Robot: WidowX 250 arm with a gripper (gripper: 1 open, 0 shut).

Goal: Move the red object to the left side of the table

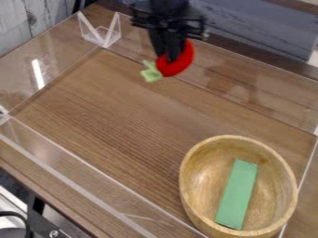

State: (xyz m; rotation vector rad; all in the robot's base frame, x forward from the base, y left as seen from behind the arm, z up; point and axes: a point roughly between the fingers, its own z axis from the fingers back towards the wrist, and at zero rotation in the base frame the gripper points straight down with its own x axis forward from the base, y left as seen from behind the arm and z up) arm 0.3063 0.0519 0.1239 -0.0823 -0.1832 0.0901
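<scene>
The red object [183, 59], a small strawberry-like toy with a light green leafy end [151, 72], hangs just above the far middle of the brown wood-grain table [125, 130]. My gripper [170, 54] points down from above and is shut on the toy, its dark fingers [165, 45] covering the toy's left part. The toy looks slightly off the tabletop, though I cannot tell for sure whether it touches.
A round wooden bowl [189, 175] stands at the near right with a flat green block [239, 193] lying in it. Clear acrylic walls [50, 153] run along the table's edges. A small clear folded stand [99, 31] sits at the far left corner.
</scene>
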